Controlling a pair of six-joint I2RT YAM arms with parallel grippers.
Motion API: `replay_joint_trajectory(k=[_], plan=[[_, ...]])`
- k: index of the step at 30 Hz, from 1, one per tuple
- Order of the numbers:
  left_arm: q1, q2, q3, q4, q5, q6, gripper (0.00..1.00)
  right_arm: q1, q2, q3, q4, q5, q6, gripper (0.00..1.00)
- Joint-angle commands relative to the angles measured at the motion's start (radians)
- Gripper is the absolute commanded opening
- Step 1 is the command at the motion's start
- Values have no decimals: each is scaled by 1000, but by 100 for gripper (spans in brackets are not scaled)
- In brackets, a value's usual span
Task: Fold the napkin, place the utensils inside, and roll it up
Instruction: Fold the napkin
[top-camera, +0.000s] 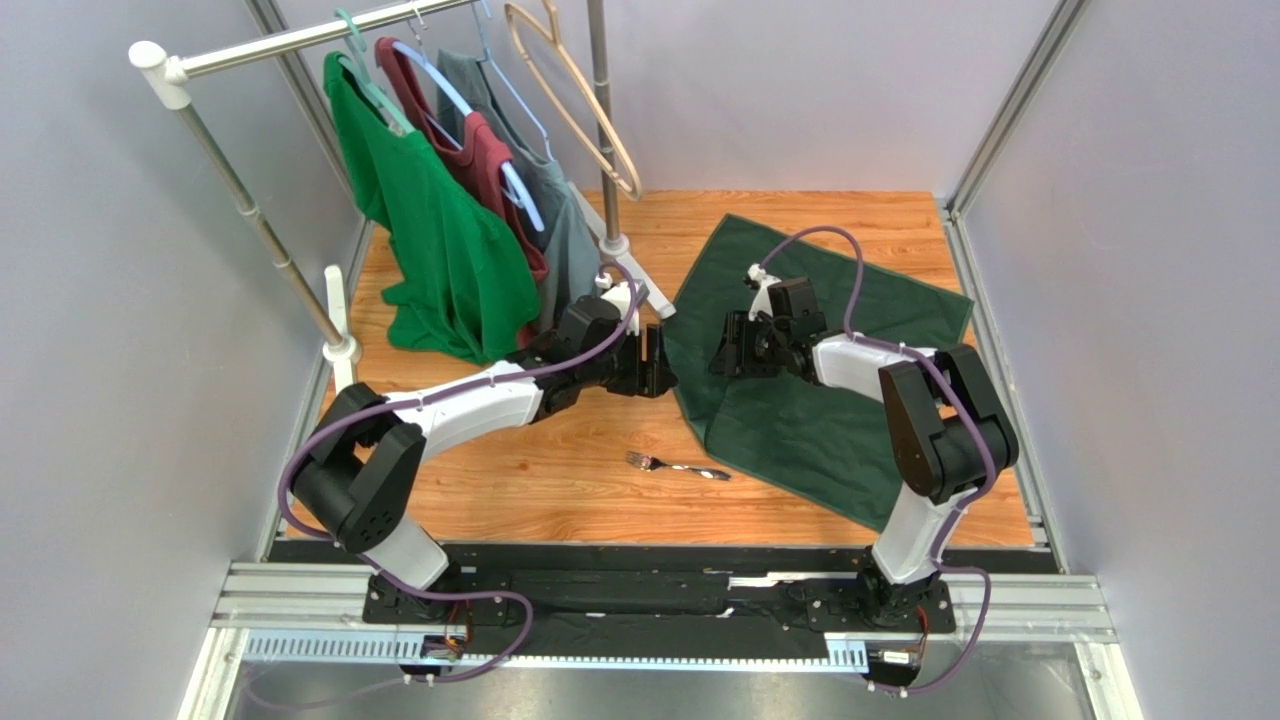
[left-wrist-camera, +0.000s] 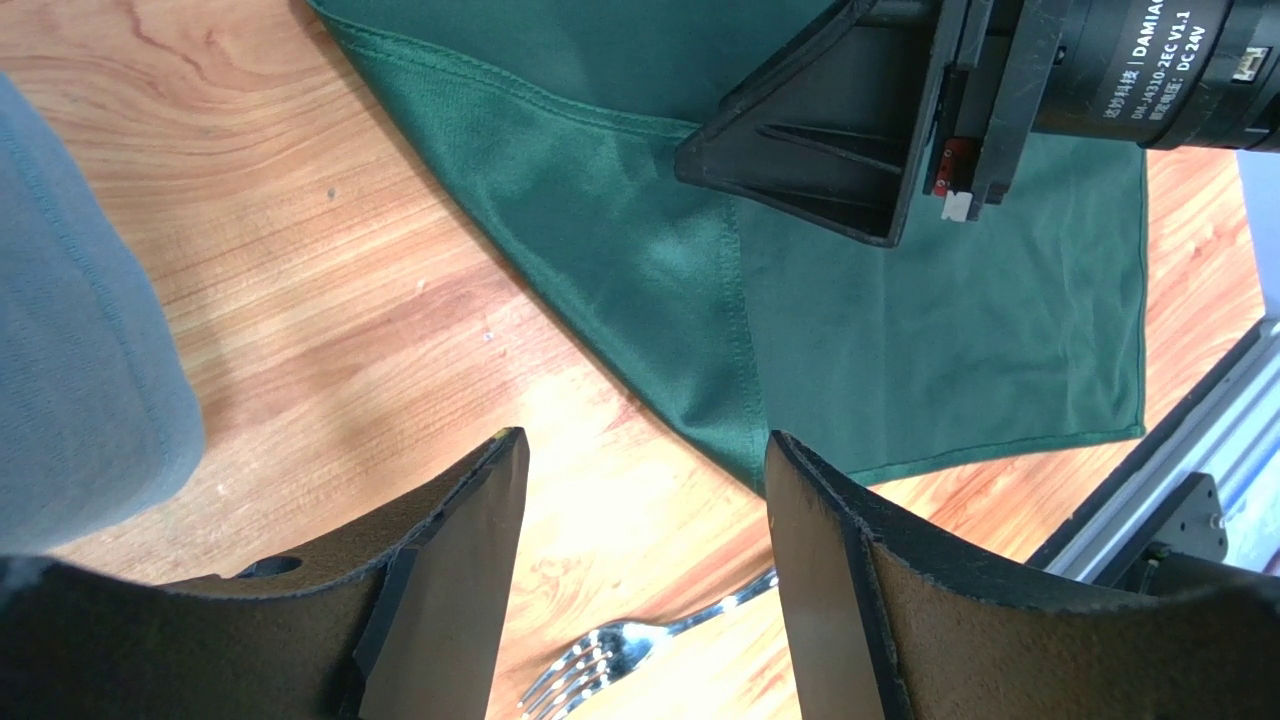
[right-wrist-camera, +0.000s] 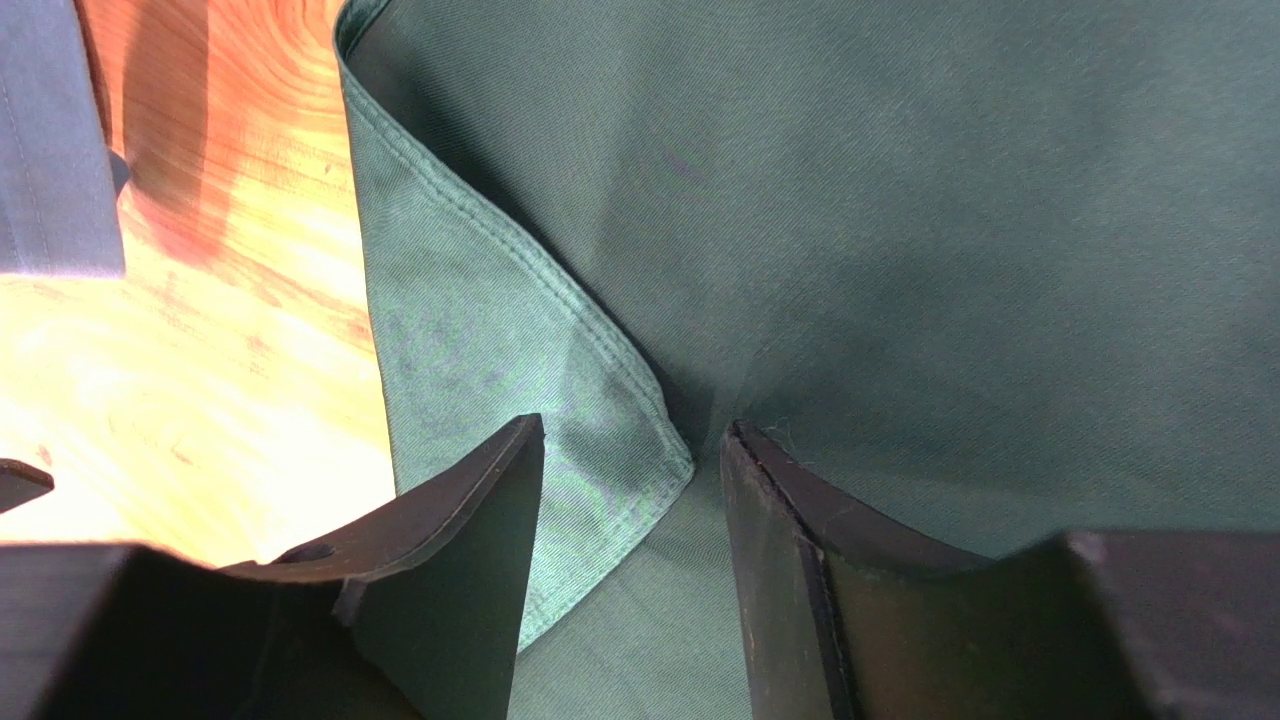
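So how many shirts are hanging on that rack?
3. On the clothes rack at far left: a bright green shirt leftmost, a dark red shirt in the middle, a grey-green shirt rightmost. Another could be hidden between them.

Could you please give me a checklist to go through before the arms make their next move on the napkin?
1. Napkin has a turned-over corner lying between the fingers of the right gripper: ok.
2. Right gripper clamped on that corner: not ok, jaws apart.
3. Left gripper open and empty beside the napkin's edge: ok.
4. Fork on bare wood, off the cloth: ok.
5. Grey shirt clear of the left arm: cannot tell.
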Motion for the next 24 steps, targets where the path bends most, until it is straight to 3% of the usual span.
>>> replay_joint_trajectory(k=[1,24], plan=[[4,-40,-13,-2,-18,26,67,13,15,38,-2,-12,-25,50],[18,-75,-45,-11,-15,23,66,53,14,56,-38,67,-56,41]])
